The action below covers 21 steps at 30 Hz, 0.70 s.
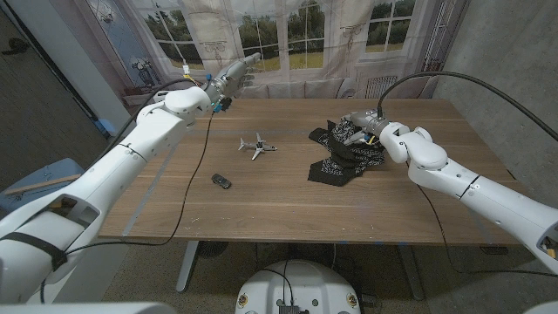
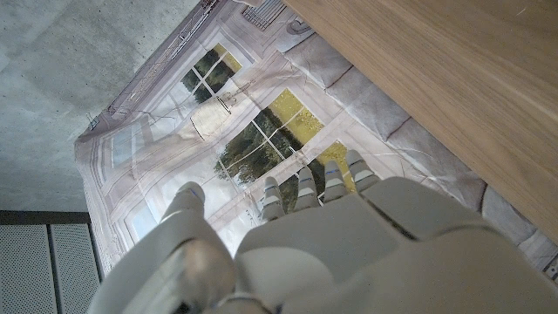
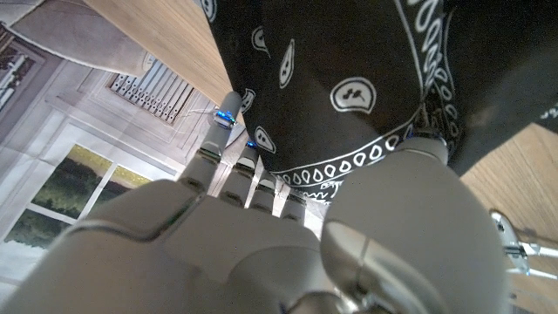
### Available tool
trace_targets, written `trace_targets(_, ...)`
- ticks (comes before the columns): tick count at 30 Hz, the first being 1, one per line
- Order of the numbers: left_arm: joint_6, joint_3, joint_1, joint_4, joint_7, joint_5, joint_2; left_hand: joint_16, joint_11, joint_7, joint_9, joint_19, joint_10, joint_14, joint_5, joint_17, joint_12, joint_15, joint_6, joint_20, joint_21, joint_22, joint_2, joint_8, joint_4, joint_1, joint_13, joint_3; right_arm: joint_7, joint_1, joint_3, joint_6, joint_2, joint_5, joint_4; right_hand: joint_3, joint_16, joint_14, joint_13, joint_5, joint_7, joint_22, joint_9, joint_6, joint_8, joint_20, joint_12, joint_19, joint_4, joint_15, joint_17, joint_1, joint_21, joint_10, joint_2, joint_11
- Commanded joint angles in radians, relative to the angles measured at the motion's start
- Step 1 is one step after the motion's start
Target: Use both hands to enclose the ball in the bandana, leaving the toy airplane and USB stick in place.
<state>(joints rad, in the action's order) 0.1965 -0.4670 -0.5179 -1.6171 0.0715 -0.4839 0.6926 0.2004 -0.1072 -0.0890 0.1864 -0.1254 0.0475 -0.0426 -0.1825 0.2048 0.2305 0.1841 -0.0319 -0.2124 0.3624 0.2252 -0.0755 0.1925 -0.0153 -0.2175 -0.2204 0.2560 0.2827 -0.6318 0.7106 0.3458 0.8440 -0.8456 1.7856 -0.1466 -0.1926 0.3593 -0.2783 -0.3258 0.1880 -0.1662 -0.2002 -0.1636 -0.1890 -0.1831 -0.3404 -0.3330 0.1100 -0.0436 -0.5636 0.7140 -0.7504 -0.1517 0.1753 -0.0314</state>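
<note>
A black bandana (image 1: 342, 159) with white paisley print lies bunched in a heap on the right half of the table; what is under its folds is hidden. My right hand (image 1: 359, 127) is at the heap's far side. In the right wrist view the bandana (image 3: 349, 61) has its bordered edge running between the thumb and the fingers (image 3: 228, 131), and the right hand (image 3: 288, 235) is opening to release it. The small toy airplane (image 1: 257, 146) sits mid-table, and the dark USB stick (image 1: 221, 180) lies nearer me, to its left. My left hand (image 1: 232, 75) hovers over the far left edge, fingers straight (image 2: 301, 187), holding nothing.
A printed backdrop of windows (image 1: 288, 35) hangs behind the table's far edge (image 1: 296, 98). Black cables run along both arms, one (image 1: 196, 174) trailing across the table's left part. Bare wood (image 1: 288, 205) stretches between the USB stick and the bandana.
</note>
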Motion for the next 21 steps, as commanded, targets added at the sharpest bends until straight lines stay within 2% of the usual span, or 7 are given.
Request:
trace_targets(1,-0.017,-0.001,0.014,0.028,0.018,0.001,-0.003,0.005,-0.004,-0.006,-0.001,-0.007,0.004,-0.004,-0.003,-0.001,0.002,0.006,0.001,-0.002,-0.002,0.005,-0.002,0.002,-0.002,0.011,-0.002,-0.001,-0.081,-0.04,-0.096,-0.049,0.014,0.207,0.036,-0.02,-0.006,-0.017,-0.002,-0.011,0.001,-0.003,0.0,0.013,-0.003,-0.012,0.008,0.024,0.001,-0.036,0.004,-0.008,0.019,0.009,0.0,0.002)
trace_targets(4,-0.022,-0.003,0.018,0.037,0.022,0.002,-0.005,0.005,-0.005,-0.006,-0.001,-0.007,0.004,-0.004,-0.003,-0.001,0.002,0.005,0.002,-0.002,-0.002,0.005,-0.002,0.001,-0.003,0.011,-0.002,-0.001,-0.125,-0.062,-0.135,-0.091,0.012,0.305,0.028,-0.027,-0.007,-0.023,-0.001,-0.014,-0.007,-0.003,0.0,0.008,-0.007,-0.021,0.01,0.03,0.002,-0.026,0.007,-0.011,0.027,0.006,-0.006,0.007)
trace_targets(6,-0.024,-0.005,0.02,0.044,0.026,0.003,-0.007,0.005,-0.007,-0.007,-0.001,-0.007,0.004,-0.004,-0.003,-0.001,0.002,0.005,0.003,-0.002,-0.002,0.005,-0.002,0.001,-0.003,0.011,-0.002,-0.001,-0.162,-0.08,-0.164,-0.137,0.009,0.381,0.011,-0.033,-0.012,-0.022,0.0,-0.019,-0.025,-0.004,0.0,-0.005,-0.014,-0.027,0.01,0.031,0.008,-0.013,0.009,-0.021,0.036,-0.005,-0.02,0.023)
trace_targets(11,-0.028,-0.012,0.026,0.061,0.033,0.009,-0.009,0.004,-0.009,-0.007,-0.001,-0.005,0.005,-0.007,-0.003,-0.001,0.002,0.002,0.004,-0.002,-0.002,0.005,-0.001,0.001,-0.004,0.011,-0.002,-0.001,-0.266,-0.118,-0.221,-0.252,-0.008,0.532,-0.04,-0.044,-0.026,-0.019,0.003,-0.033,-0.066,-0.006,0.0,-0.05,-0.029,-0.03,0.009,0.039,0.037,0.019,0.017,-0.068,0.067,-0.047,-0.075,0.057)
trace_targets(14,-0.031,-0.017,0.025,0.066,0.03,0.02,-0.008,-0.003,-0.013,-0.01,-0.001,0.002,0.013,-0.025,-0.003,-0.002,-0.001,-0.015,0.01,0.0,0.001,0.004,-0.002,-0.001,-0.006,0.01,-0.001,0.001,-0.309,-0.136,-0.246,-0.305,-0.017,0.603,-0.065,-0.045,-0.029,-0.017,0.004,-0.036,-0.07,-0.006,0.0,-0.054,-0.03,-0.03,0.008,0.047,0.042,0.024,0.019,-0.077,0.076,-0.056,-0.088,0.065)
trace_targets(18,-0.044,-0.018,0.018,0.075,0.026,0.026,-0.01,-0.012,0.005,-0.021,-0.002,0.001,0.027,-0.05,-0.003,-0.005,-0.007,-0.035,0.019,0.018,-0.001,0.003,-0.005,-0.004,-0.013,0.003,0.0,0.005,-0.345,-0.152,-0.275,-0.389,-0.037,0.708,-0.112,-0.044,-0.03,-0.022,0.005,-0.041,-0.08,-0.006,0.001,-0.068,-0.033,-0.03,0.011,0.061,0.046,0.03,0.022,-0.087,0.091,-0.065,-0.112,0.079)
trace_targets(21,-0.06,-0.017,0.009,0.086,0.024,0.029,-0.013,-0.016,0.011,-0.023,-0.002,-0.002,0.038,-0.064,-0.003,-0.007,-0.011,-0.042,0.024,0.021,-0.003,0.002,-0.006,-0.005,-0.017,0.0,0.001,0.008,-0.356,-0.16,-0.292,-0.458,-0.054,0.787,-0.153,-0.04,-0.029,-0.03,0.006,-0.045,-0.091,-0.007,0.001,-0.073,-0.033,-0.026,0.013,0.063,0.045,0.032,0.026,-0.086,0.098,-0.068,-0.128,0.084)
